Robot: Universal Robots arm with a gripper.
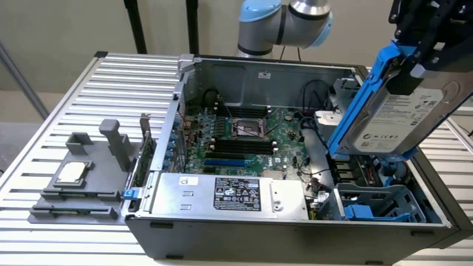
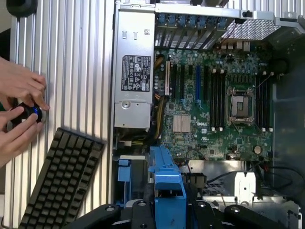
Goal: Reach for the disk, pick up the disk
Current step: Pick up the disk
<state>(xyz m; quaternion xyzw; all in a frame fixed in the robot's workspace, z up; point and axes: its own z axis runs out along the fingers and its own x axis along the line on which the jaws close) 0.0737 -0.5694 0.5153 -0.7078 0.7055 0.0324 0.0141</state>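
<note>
So the black gripper [image 1: 425, 52] is clamped on the silver-grey hard drive in its bright blue plastic bracket [image 1: 395, 119], holding it tilted in the air above the open grey computer case [image 1: 296, 238], over the blue drive bays [image 1: 373, 208].

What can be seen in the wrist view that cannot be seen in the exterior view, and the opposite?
Wrist view alone: a person's hands on a small device, and a black keyboard.
Exterior view alone: the grey fixture with a square chip, and the white label of the disk.
Both: the end effector holding the disk, the motherboard and the power supply.
</note>
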